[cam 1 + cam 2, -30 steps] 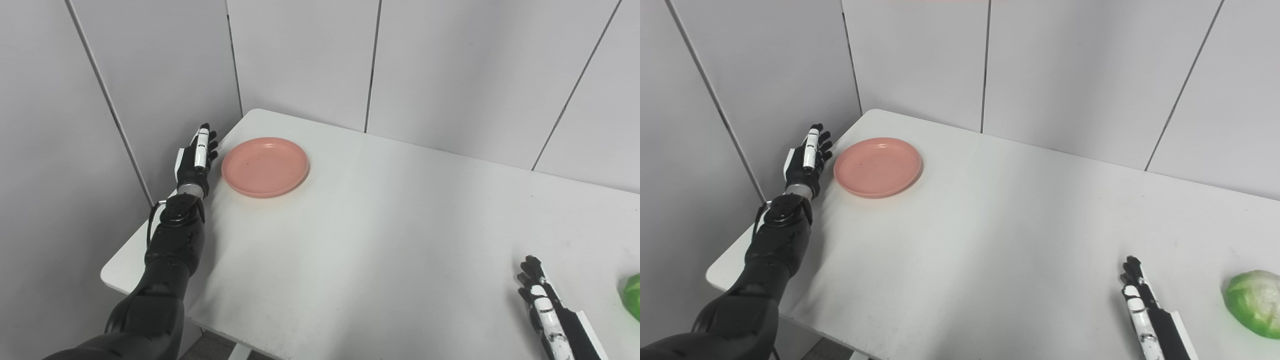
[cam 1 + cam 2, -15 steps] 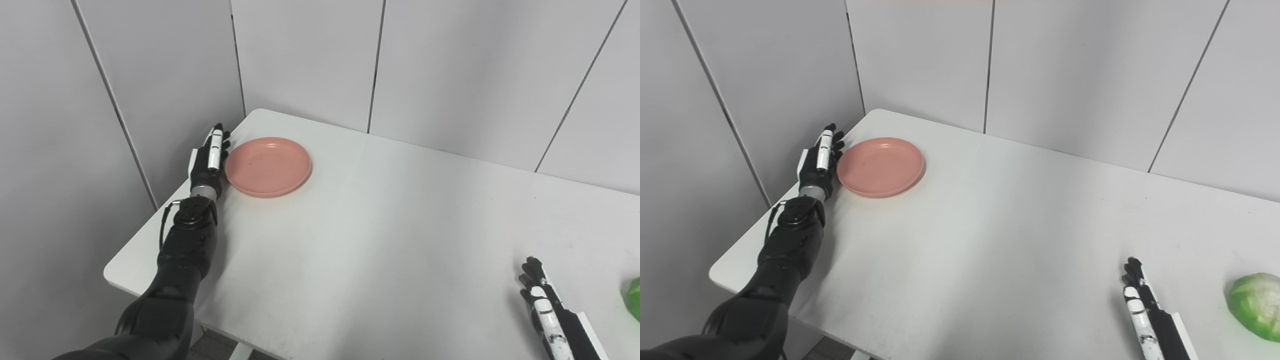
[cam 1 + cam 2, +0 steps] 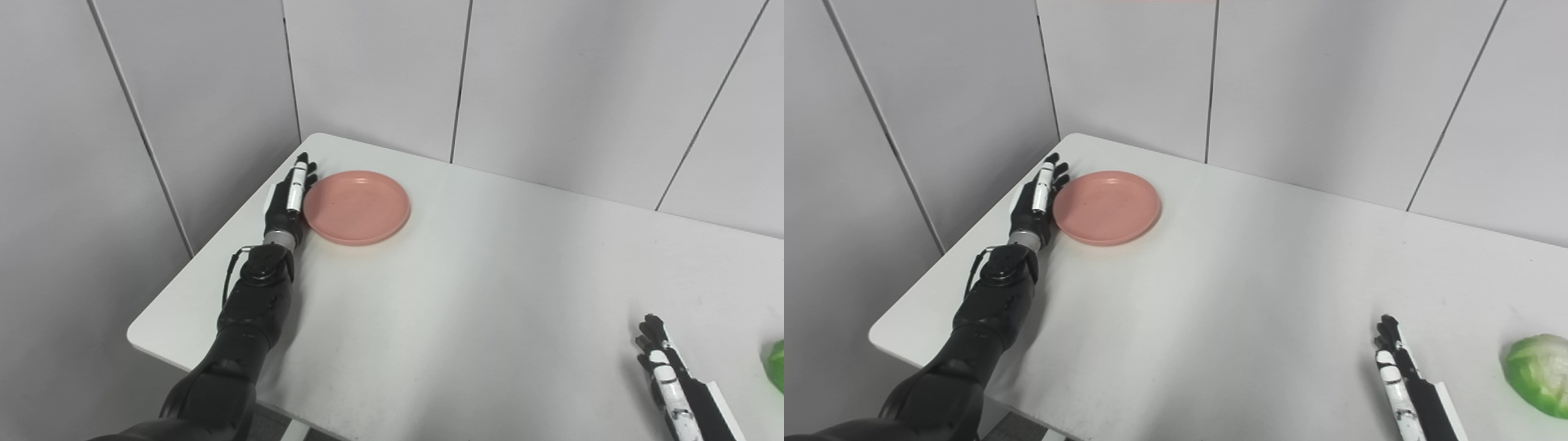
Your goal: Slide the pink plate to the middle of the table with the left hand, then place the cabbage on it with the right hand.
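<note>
Left eye view
Plate: the round, shallow pink plastic plate lies flat on the white table, in its far left corner, well short of the middle.
Left hand: the black-and-white left hand stands on edge with its fingers straight and together, grasping nothing, flat against the plate's left rim.
Right hand: the right hand rests at the near right of the table, well apart from the plate, fingers stretched out and holding nothing.
Cabbage: only a green sliver shows at the picture's right edge, just beyond the right hand.

Right eye view
Plate: the same place, its right rim facing open tabletop toward the middle.
Left hand: pressed along the plate's left rim, forearm lying low over the table's left edge.
Cabbage: the round pale-green cabbage sits on the table, partly cut off by the picture's right edge, near the right hand but apart from it, far to the right of the plate.

Step in hand
Judgement: the slide looks barely begun.
How to do it well: keep the hand's edge low and square on the rim so the plate cannot ride up or spin; push steadily rightward and toward the near side; stop at the centre, then draw the hand clear so the cabbage has room.
</note>
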Available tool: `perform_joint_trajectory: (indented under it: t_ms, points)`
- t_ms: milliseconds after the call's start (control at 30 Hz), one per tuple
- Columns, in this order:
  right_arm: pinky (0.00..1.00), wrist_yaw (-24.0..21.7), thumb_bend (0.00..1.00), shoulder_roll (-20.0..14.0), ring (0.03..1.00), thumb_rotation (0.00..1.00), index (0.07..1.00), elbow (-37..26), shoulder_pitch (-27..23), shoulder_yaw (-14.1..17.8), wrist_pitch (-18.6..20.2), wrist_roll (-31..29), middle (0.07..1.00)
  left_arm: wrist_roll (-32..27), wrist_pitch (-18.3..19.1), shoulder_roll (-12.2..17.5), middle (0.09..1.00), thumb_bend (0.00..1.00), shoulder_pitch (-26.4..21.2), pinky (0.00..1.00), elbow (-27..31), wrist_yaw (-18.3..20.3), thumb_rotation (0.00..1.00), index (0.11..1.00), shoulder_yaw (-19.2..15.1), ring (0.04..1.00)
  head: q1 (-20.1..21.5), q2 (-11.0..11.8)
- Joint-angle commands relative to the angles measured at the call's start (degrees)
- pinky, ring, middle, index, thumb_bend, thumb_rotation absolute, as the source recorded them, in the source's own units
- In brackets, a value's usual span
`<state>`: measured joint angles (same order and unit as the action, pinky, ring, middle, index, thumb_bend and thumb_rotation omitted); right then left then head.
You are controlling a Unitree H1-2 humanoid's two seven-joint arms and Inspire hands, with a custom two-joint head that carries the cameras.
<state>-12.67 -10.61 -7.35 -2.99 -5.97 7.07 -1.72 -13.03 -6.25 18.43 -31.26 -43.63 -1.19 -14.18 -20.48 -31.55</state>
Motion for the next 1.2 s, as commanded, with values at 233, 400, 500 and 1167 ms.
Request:
perform_joint_trajectory:
  t_ms: [233,400,500,1167]
  points:
    - [1.0,-0.19,0.11,0.44,1.0,1.0,1.0,-0.76,-0.38,-0.69,0.33,0.92,1.0,-0.52,5.13,-3.77,0.912,0.38,-0.38,0.93,2.12,3.48,1.0,0.906,3.04,0.928,2.34,-1.04]
    - [1.0,-0.13,0.16,0.64,1.0,1.0,1.0,-0.58,-0.41,-1.02,0.71,1.37,1.0,-1.57,4.81,-4.43,0.92,0.37,-0.46,0.92,1.44,4.86,1.0,0.913,3.3,0.93,4.15,-1.73]
    - [1.0,0.28,0.19,0.85,1.0,1.0,1.0,-0.29,-0.38,-1.28,0.49,1.97,1.0,-2.67,5.24,-5.17,0.922,0.37,-0.25,0.94,2.09,6.06,1.0,0.912,3.19,0.935,5.54,-2.24]
    - [1.0,1.35,0.28,1.85,1.0,1.0,1.0,0.91,-0.76,-2.38,-0.2,4.25,1.0,-1.55,12.76,-9.49,0.934,0.34,4.73,0.96,15.11,9.25,1.0,0.918,11.67,0.94,12.9,-4.92]
